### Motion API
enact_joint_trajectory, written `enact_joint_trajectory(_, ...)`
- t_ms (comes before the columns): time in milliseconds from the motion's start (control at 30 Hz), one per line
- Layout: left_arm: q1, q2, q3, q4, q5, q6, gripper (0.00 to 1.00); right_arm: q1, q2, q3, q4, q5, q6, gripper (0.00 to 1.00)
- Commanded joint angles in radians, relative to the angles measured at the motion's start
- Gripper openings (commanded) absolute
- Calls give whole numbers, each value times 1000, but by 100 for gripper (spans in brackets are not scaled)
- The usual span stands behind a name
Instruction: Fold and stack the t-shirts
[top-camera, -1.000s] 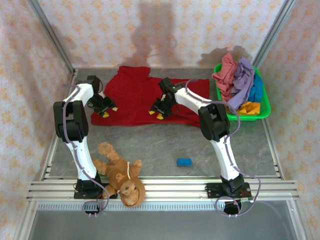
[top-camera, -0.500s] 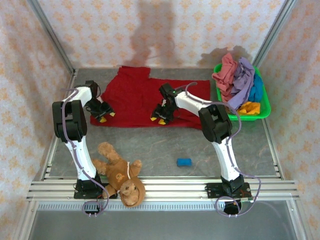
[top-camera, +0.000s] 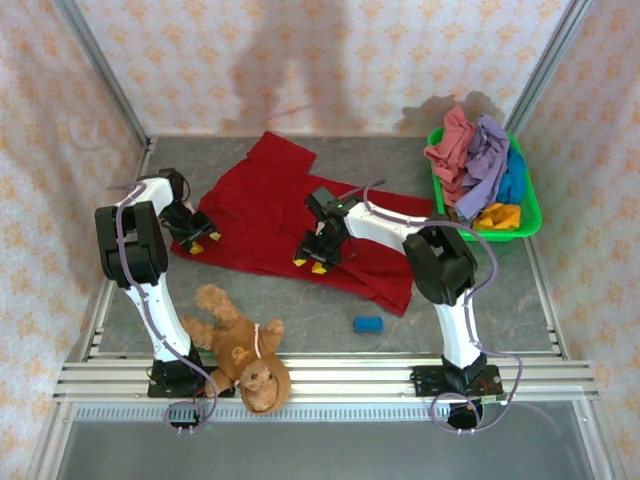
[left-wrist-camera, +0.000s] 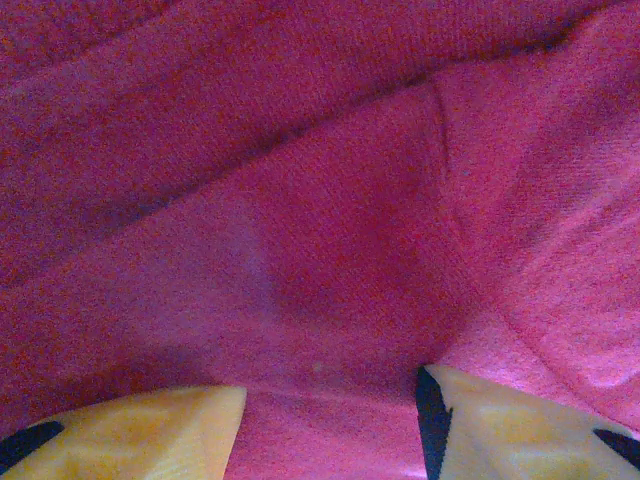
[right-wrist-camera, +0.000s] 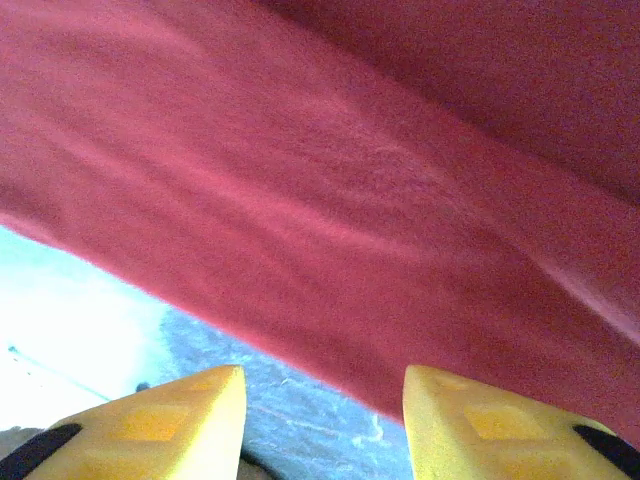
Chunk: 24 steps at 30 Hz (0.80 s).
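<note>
- The dark red t-shirt (top-camera: 262, 205) lies spread at a slant on the counter (top-camera: 500, 290), under and between both grippers. It is not yet folded.
- The left gripper (top-camera: 201, 242) is set low on the shirt's left edge. In the left wrist view its yellow fingertips (left-wrist-camera: 150, 430) stand apart, with flat cloth filling the gap and everything ahead of them. No pinched bunch can be made out.
- The right gripper (top-camera: 308, 264) is held at the shirt's near hem. Its fingertips (right-wrist-camera: 480, 420) are parted, bare counter is seen between them, and the hem runs just ahead.
- Both grippers are judged to be placed at edges so that the cloth can be straightened or taken up for a first fold.
- The other t-shirts (top-camera: 480, 165) are heaped in the green basket (top-camera: 530, 215), well off to the right of the right gripper, presumably waiting their turn.
- The teddy bear (top-camera: 240, 345) lies on the near side of the left gripper, apart from the shirt, and a small blue object (top-camera: 368, 324) lies on the near side of the right gripper.
</note>
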Motion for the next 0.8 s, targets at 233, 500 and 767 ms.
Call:
enact_joint_trajectory(233, 20, 39, -1, -36, -80, 28, 55, -115, -343, -244, -190, 203, -23, 48)
enact_joint_trajectory(500, 21, 39, 0, -51, -84, 42, 54, -197, -572, -557, -121, 262, 104, 56)
enact_joint_trajectory(767, 21, 53, 10, -61, -89, 53, 53, -258, -676, -647, -229, 370, 104, 53)
